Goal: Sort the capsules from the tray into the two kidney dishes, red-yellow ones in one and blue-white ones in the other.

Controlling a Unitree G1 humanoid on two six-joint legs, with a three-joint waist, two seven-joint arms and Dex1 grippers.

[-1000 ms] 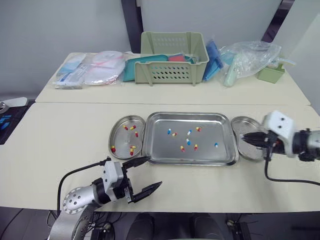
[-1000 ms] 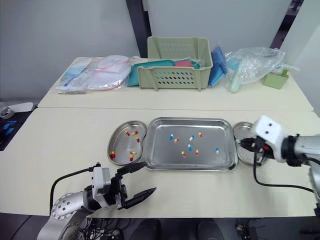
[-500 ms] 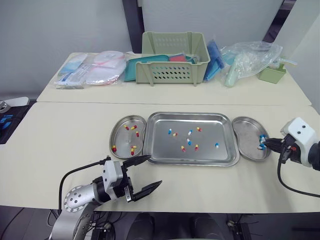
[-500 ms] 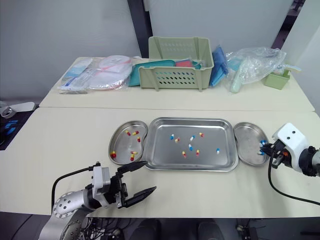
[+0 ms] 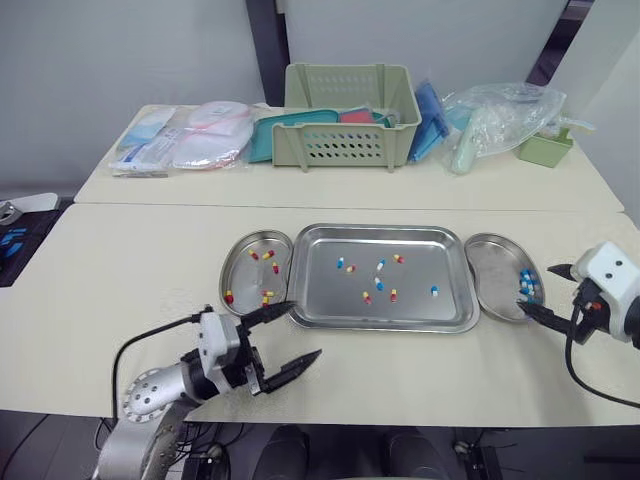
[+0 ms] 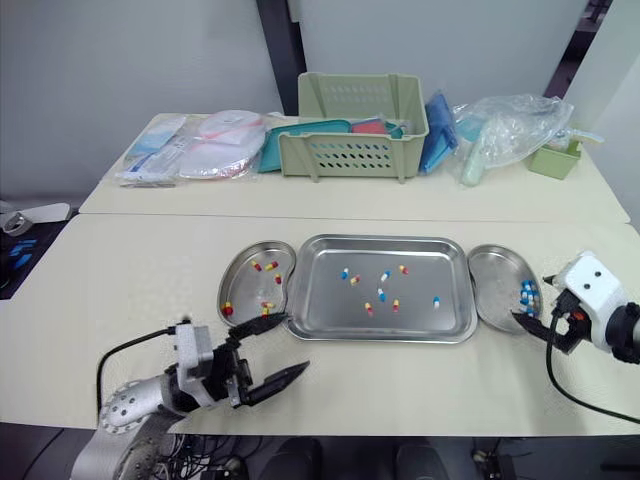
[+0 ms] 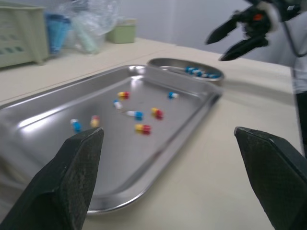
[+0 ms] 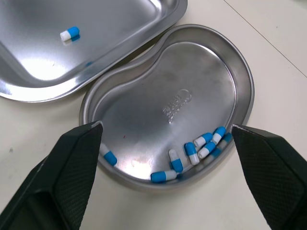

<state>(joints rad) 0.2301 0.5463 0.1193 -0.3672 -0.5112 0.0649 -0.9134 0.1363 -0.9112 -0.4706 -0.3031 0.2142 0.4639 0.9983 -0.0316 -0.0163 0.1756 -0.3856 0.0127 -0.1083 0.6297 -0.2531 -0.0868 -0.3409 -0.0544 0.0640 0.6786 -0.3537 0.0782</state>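
Head view, tray: the tray (image 5: 415, 275) sits mid-table with several capsules of both colours loose in it, so the sorting is unfinished.
Head view, dishes: the red-yellow dish (image 5: 245, 278) lies at the tray's 9 o'clock and the blue-white dish (image 5: 490, 265) at its 3 o'clock, each close against the tray rim.
Head view, right gripper: the right gripper (image 5: 535, 287) is at the blue-white dish's 4 o'clock, fingers spread and carrying nothing.
Head view, left gripper: the left gripper (image 5: 306, 329) is at the tray's 7 o'clock over bare table, jaws wide and empty.
Left wrist view, risk: a red-yellow capsule (image 7: 143, 128) lies near a blue-white neighbour (image 7: 135, 114). A wide pinch could take both, or flick one over the shallow rim.
Right wrist view, risk: the sorted blue-white capsules (image 8: 191, 152) crowd one stretch of the dish's rim. A knock there may tip the light dish and spill them.
Right wrist view, slip: the lone blue-white capsule (image 8: 69, 33) rests on slick steel and could skid away from closing pads.
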